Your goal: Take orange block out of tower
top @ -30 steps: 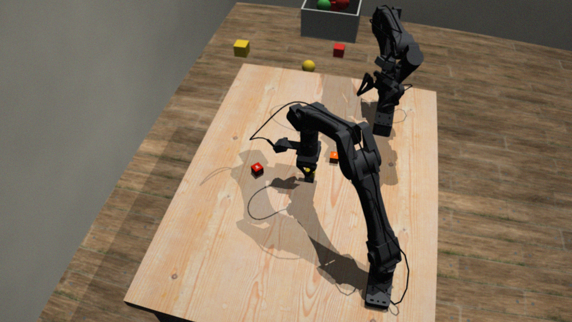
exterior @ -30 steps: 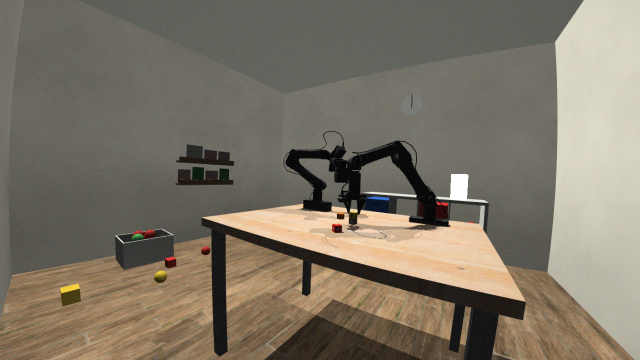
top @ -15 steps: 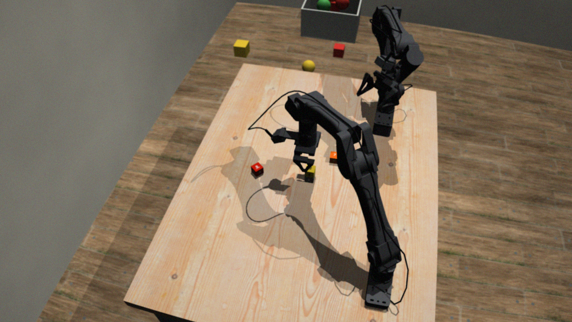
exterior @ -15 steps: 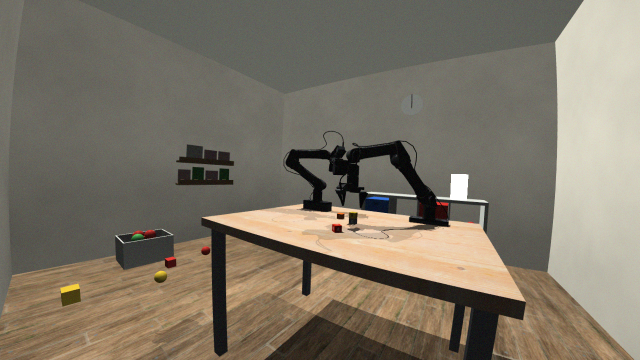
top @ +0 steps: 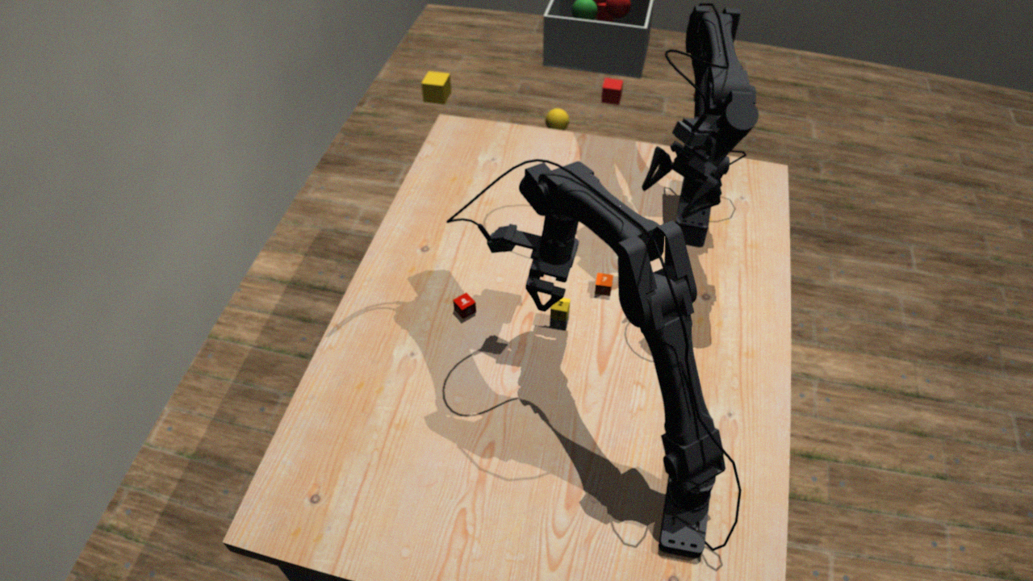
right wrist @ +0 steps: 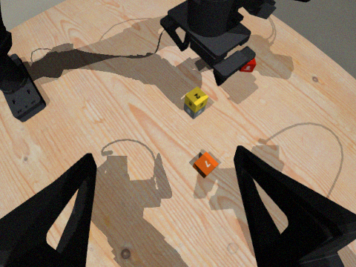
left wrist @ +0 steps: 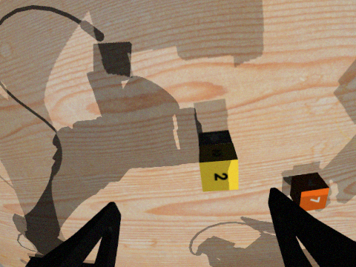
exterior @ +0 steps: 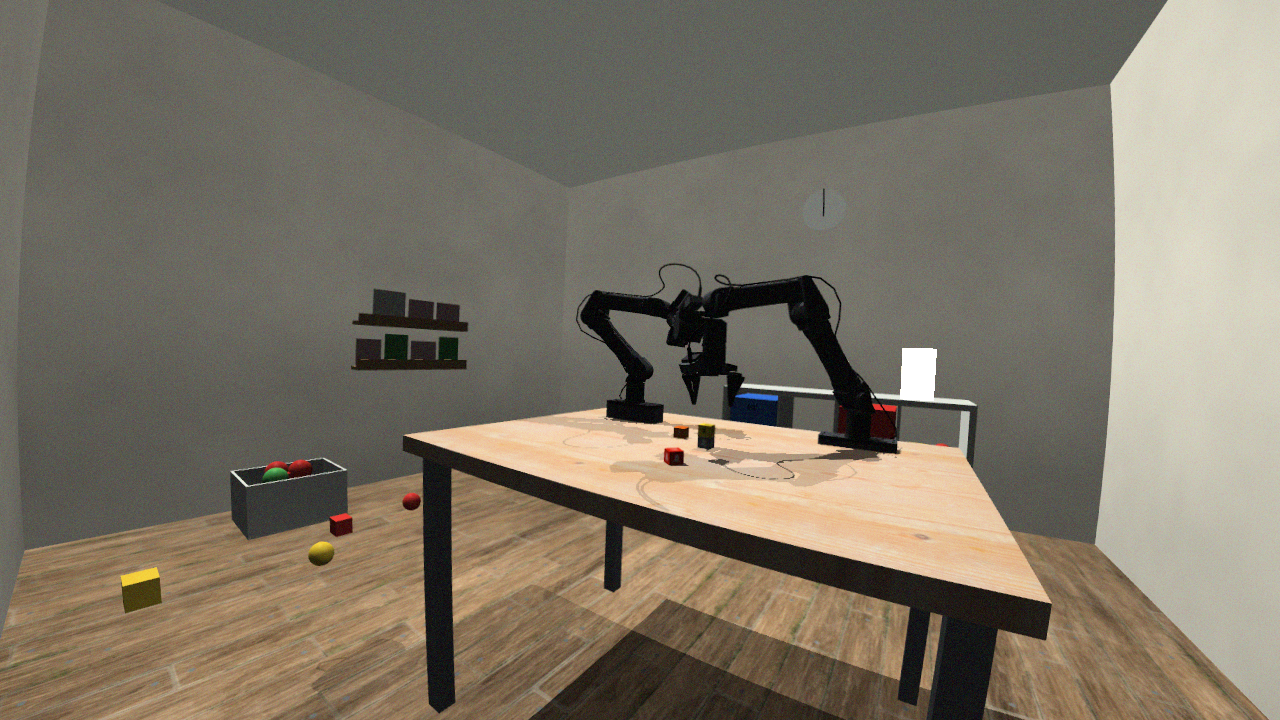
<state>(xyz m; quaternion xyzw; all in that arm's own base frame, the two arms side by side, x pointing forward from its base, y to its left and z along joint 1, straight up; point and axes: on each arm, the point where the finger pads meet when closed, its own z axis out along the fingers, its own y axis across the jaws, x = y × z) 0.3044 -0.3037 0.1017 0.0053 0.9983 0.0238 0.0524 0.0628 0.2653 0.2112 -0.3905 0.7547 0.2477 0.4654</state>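
The tower (top: 559,311) is a yellow block marked 2 (left wrist: 219,174) lying flat on a darker block; it also shows in the right wrist view (right wrist: 196,102). The orange block marked 7 (top: 604,283) lies flat on the table beside the tower, apart from it, and shows in both wrist views (left wrist: 310,192) (right wrist: 206,163). My left gripper (top: 545,296) hangs open and empty just above the tower, fingers wide apart. My right gripper (top: 655,169) (right wrist: 165,156) is open and empty, raised near its base, looking down on the blocks.
A red block (top: 464,304) lies on the table on the other side of the tower. On the floor beyond the table stand a grey bin (top: 595,32) of balls, a yellow cube (top: 436,86), a red cube (top: 612,89) and a yellow ball (top: 556,117).
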